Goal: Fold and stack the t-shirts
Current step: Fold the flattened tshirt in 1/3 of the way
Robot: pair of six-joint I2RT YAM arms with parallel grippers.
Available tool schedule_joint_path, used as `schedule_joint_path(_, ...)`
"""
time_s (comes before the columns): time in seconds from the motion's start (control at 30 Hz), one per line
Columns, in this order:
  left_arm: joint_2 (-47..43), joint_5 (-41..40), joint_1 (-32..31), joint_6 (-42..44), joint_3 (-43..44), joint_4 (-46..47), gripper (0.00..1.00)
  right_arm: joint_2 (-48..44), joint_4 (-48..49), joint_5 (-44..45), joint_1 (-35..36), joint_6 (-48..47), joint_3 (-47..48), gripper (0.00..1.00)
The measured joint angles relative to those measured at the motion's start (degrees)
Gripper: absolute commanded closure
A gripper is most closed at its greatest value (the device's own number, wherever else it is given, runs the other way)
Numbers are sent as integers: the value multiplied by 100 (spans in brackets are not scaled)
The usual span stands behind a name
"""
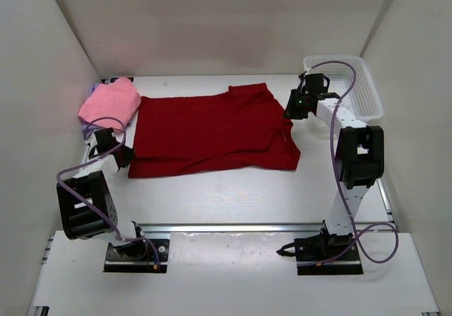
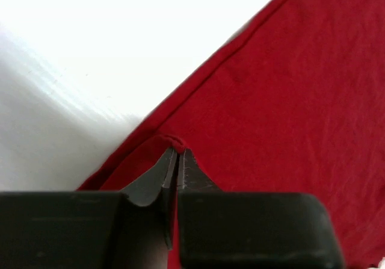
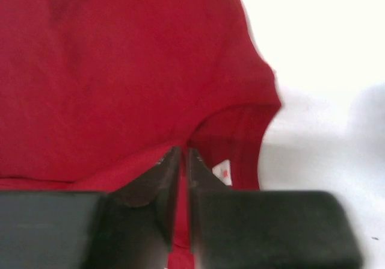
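Observation:
The dark red t-shirt point(image 1: 212, 136) lies spread flat across the middle of the table. My left gripper point(image 1: 126, 153) sits at its left edge; in the left wrist view the gripper point(image 2: 178, 151) pinches a small ridge of the hem of the dark red t-shirt point(image 2: 289, 100). At the shirt's right side by the collar, my right gripper point(image 1: 291, 109) holds fabric too: red cloth point(image 3: 120, 70) runs between its nearly closed jaws point(image 3: 184, 151), beside a white label point(image 3: 221, 171). A folded pink t-shirt point(image 1: 109, 102) rests on a lavender one point(image 1: 87, 129) at the back left.
A white lattice basket point(image 1: 360, 83) stands at the back right, just behind the right arm. White walls enclose the table on three sides. Bare white table point(image 1: 233, 196) lies between the red shirt and the arm bases.

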Motion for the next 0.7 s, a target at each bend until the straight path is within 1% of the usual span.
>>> schedule_joint_path(0.03,17,26,33,-2,0,-31,80,9,-13,-7,15,4,74,72)
schedule_joint_path(0.07,20,59,66,-20,0,-68,59,9,-4,-11,28,24,116,65)
schedule_joint_path(0.1,4,81,83,9,0,-94,55,2,0,-22,35,17,144,62)
schedule_joint_path(0.13,-44,92,103,0,0,-125,48,-22,37,-50,35,-9,138,60)
schedule_joint_path(0.17,-127,87,109,2,0,-168,47,-48,37,-68,33,-4,116,59)
schedule_joint_path(0.2,-282,85,109,20,0,-240,47,-109,68,-85,31,11,48,61)
schedule_joint_path(0.23,-442,76,107,24,0,-293,48,-212,131,-105,33,20,-94,70)
schedule_joint_path(0.3,-857,46,107,63,13,-341,53,-595,212,-149,22,94,-577,100)
schedule_joint_path(0.33,-1040,42,107,85,22,-334,54,-859,328,-162,15,153,-918,100)
schedule_joint_path(0.4,-1279,42,92,109,11,-328,62,-1565,507,-186,17,391,-1781,100)
schedule_joint_path(0.47,-1370,111,101,96,-125,-232,67,-2424,916,-221,17,614,-2835,100)
schedule_joint_path(0.5,-1388,203,125,61,-286,-177,67,-2833,970,-238,15,741,-3316,93)
schedule_joint_path(0.53,-1394,284,149,39,-479,-153,65,-3198,1130,-247,-11,874,-3768,89)
schedule_joint_path(0.6,-1379,365,184,-20,-852,-236,60,-3731,1316,-269,-107,1060,-4522,72)
schedule_joint_path(0.67,-1373,385,188,-66,-1106,-385,58,-3969,1419,-262,-345,1200,-5003,63)
schedule_joint_path(0.7,-1364,396,188,-94,-1163,-431,57,-3993,1451,-278,-490,1237,-5139,61)
